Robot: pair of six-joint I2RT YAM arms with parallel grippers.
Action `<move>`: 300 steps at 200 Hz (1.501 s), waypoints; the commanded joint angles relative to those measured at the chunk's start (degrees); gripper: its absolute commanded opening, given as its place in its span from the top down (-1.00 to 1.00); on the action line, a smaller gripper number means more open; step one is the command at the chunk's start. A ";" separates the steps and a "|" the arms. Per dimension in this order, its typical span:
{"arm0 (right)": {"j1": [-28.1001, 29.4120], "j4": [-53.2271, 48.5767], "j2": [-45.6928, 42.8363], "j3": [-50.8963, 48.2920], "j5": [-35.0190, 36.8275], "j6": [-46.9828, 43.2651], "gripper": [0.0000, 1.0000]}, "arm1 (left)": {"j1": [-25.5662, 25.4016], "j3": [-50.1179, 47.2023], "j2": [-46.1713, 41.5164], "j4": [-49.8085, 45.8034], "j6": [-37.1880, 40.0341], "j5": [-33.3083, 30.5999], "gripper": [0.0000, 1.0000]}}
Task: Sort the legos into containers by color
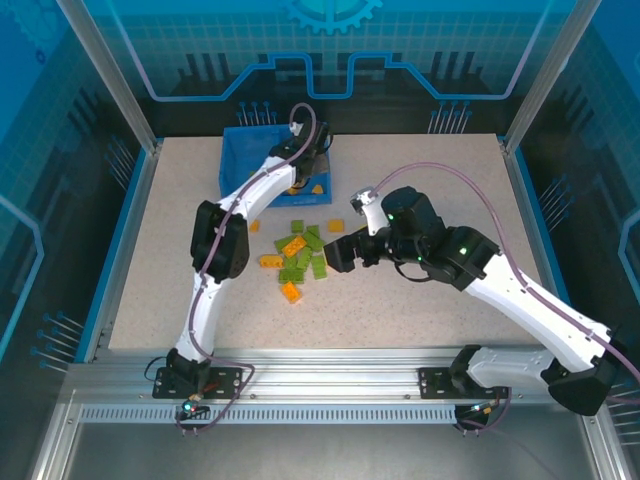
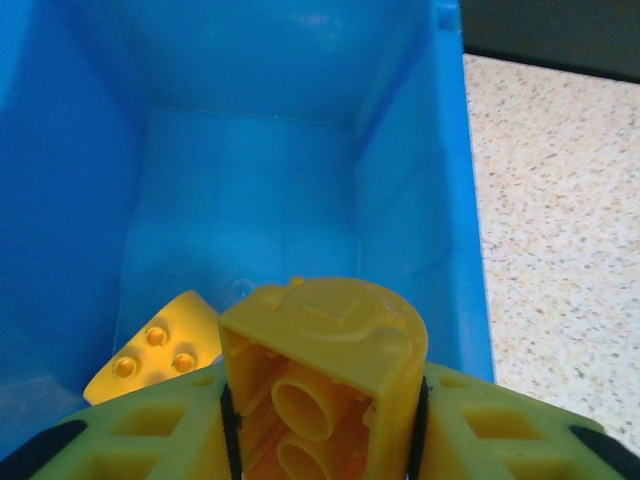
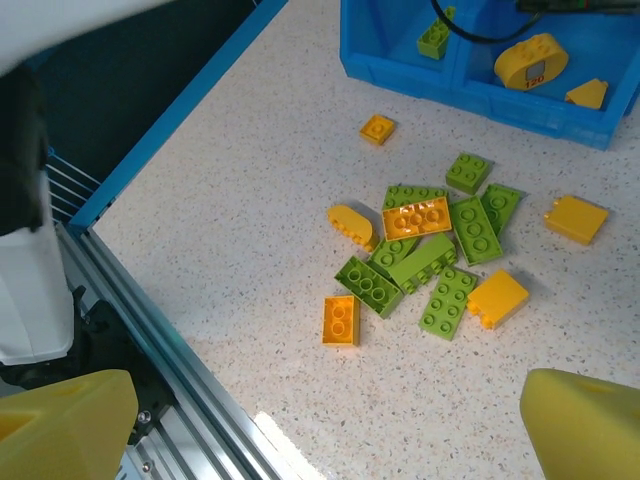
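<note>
Orange rounded plastic brick (image 2: 320, 340) clenched in left gripper (image 2: 322, 425) over a compartment of the translucent blue plastic tray (image 2: 430, 200), orange wedge brick (image 2: 155, 350) inside | right gripper (image 3: 330, 435) spread wide, empty, above speckled table (image 3: 240, 190) | orange and lime-green bricks (image 3: 425, 250) heaped near tray.

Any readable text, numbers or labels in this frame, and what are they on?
"120": grey label on the rounded orange brick in the blue tray; small, uncertain.
Raised mark resembling "L": on the held brick in the left gripper; possibly no letter.
Stud lettering on the loose legos: too small to read.
</note>
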 commanded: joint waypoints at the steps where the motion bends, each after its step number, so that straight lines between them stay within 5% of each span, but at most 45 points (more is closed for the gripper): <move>1: -0.07 -1.57 -2.28 -0.96 1.33 0.68 -1.00 | 0.61 2.55 1.16 -2.88 0.41 0.05 0.05; 32: -0.19 -1.44 -3.14 -1.10 1.65 0.69 -1.00 | 0.69 1.65 -0.53 -3.96 -0.79 1.24 -0.16; 67: -0.20 -0.72 -2.61 -0.96 1.35 0.76 -1.00 | 0.61 -3.66 -8.41 -3.08 -1.31 3.04 -0.17; 109: -0.44 0.51 -1.77 -2.92 2.62 0.90 -1.00 | -1.70 -27.66 -30.88 3.39 -1.30 7.52 -0.10; 164: -1.81 1.41 0.71 -3.96 2.16 0.69 -1.00 | -5.54 -50.06 -50.24 -3.09 15.08 13.87 -0.10; 208: -2.22 1.60 2.81 -3.62 0.83 1.36 -1.00 | -5.54 -53.17 -44.98 -8.12 23.97 11.22 -0.12; 300: -2.72 -0.68 0.64 -4.09 2.49 1.67 -1.00 | -5.13 -45.70 -27.27 -5.30 28.57 6.60 -0.14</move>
